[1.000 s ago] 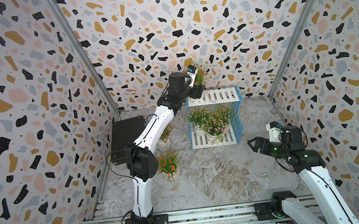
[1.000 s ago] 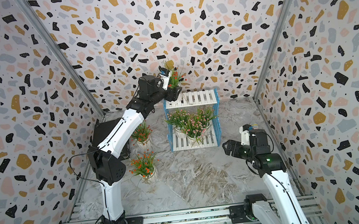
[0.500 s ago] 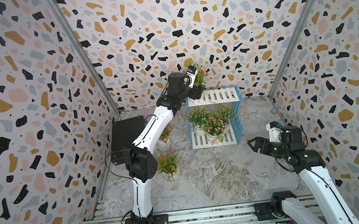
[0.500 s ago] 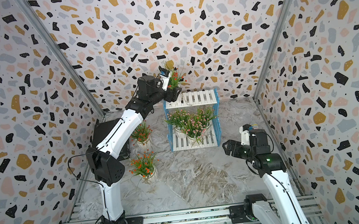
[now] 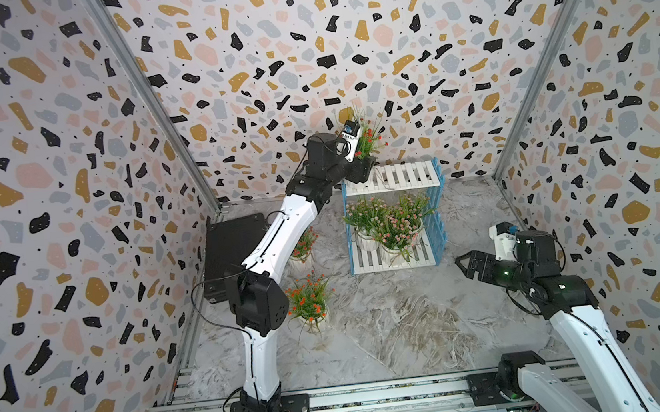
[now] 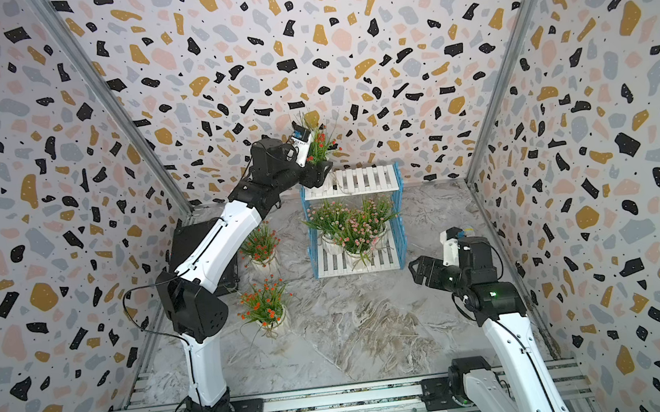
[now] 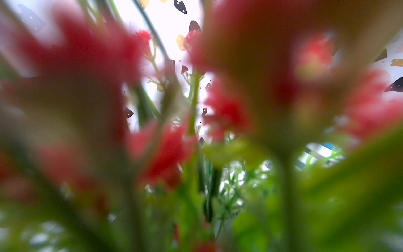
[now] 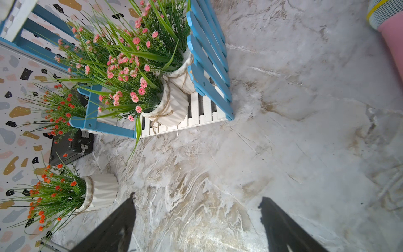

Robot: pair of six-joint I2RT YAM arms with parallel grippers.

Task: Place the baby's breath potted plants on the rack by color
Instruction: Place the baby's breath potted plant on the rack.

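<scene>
One blue-and-white rack (image 5: pixel 404 176) stands by the back wall, one black case (image 5: pixel 227 243) left of it. Six baby's breath potted plants (image 6: pixel 265 301): three pink ones (image 5: pixel 395 225) on its lower shelf, two red-orange ones (image 5: pixel 309 301) on the marbled tabletop (image 5: pixel 395 325), and one red-orange plant (image 5: pixel 369 140) at the top shelf's left end by the left gripper (image 5: pixel 363 169), grip unclear. The right gripper (image 8: pixel 197 198) gapes empty. Terrazzo walls (image 5: pixel 303 51) surround.

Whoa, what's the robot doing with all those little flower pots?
It is sorting flower pots onto the rack by color. The left gripper is at a red-flowered pot at the top shelf's end; whether it grips is unclear. Pink-flowered pots sit on the bottom shelf. Two more red ones wait on the table. The right gripper hangs open and empty.
</scene>
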